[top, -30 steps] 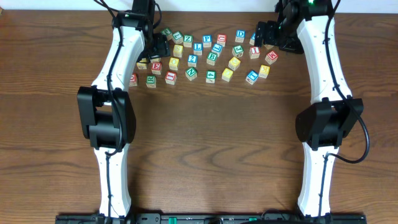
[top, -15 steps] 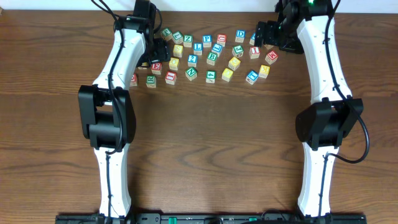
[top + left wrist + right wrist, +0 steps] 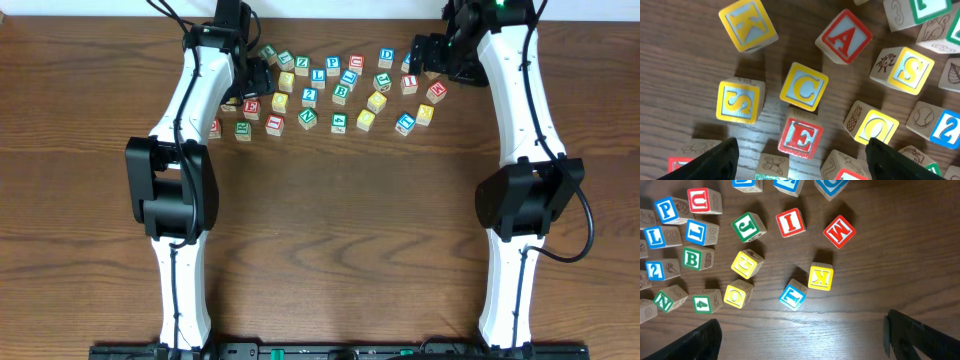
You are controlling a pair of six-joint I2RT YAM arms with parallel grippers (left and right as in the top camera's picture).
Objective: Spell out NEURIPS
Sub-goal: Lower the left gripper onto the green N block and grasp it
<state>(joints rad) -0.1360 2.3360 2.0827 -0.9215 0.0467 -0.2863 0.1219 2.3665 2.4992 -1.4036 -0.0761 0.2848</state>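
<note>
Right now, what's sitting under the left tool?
The red E cube sits between the fingers of the open left tool, with the yellow C cube just beyond it. A butterfly-sided cube nearer the wrist is mostly cut off, its letter unseen.

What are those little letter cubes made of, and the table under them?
The red E cube, like its neighbours, looks like pale wood with painted faces: drawings printed on bare sides. The table looks like dark wood or laminate: streaky grain, slight sheen; cannot tell which.
</note>
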